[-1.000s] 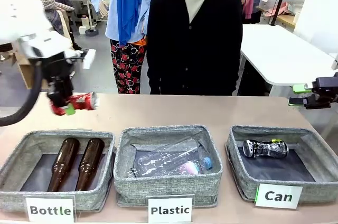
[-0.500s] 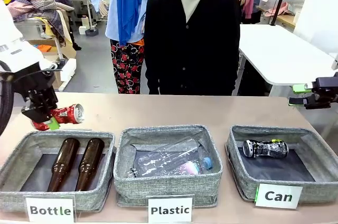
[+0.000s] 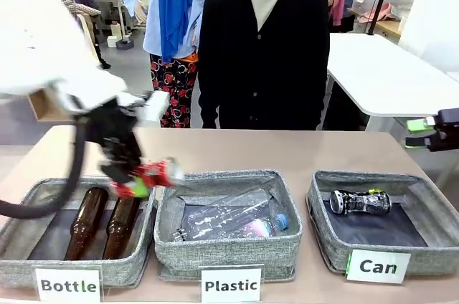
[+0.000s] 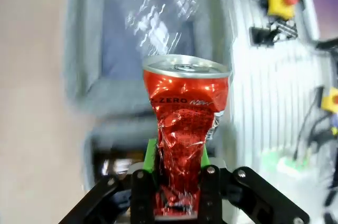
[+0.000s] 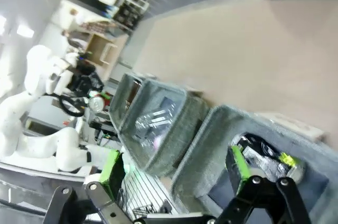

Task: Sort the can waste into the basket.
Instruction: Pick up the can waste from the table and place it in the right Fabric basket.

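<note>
A: Where was the red can (image 3: pixel 153 174)?
B: Pinched in the left gripper (image 3: pixel 128 182), crushed at its middle, silver top pointing away from the fingers. It hung over the right edge of the "Bottle" bin (image 3: pixel 43 207), beside the "Plastic" bin (image 3: pixel 228 248).
A: And the other can?
B: The black-and-silver can (image 3: pixel 360 201) lay on its side near the back wall of the "Can" basket (image 3: pixel 430 259), towards the "Plastic" bin.
A: The right gripper (image 5: pixel 174 174)?
B: Its fingers were spread wide, holding nothing, by the table's (image 3: pixel 287 150) right edge, above the basket's far corner.
</note>
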Controlling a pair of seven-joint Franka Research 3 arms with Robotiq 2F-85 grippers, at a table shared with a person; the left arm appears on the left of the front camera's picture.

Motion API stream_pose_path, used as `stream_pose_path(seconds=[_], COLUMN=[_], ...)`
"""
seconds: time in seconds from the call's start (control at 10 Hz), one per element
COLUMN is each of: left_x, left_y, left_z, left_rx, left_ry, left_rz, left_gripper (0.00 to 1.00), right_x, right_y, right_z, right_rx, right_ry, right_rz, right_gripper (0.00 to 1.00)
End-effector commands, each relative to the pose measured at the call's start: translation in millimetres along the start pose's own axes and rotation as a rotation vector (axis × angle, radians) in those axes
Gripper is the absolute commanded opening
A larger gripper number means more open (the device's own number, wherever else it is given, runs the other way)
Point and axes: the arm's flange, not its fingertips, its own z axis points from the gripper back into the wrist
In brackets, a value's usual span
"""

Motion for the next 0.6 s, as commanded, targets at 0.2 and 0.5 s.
stream_pose_path(seconds=[0.2,0.5], left_x=[182.0,334.1], left_y=[-7.6,-30.5], left_z=[-76.9,-141.0], left_rx=[-0.048,0.001], left_ry=[-0.135,-0.116], left_rz=[0.026,-0.126], left_gripper=[0.32,0.32], right_x=[-47.0,-93.3], right_y=[8.3,-17.4], right_z=[89.0,140.8], right_rx=[-0.202,-0.321], right_ry=[0.043,0.089], right_rz=[-0.024,-0.043], right_gripper=[1.0,1.0])
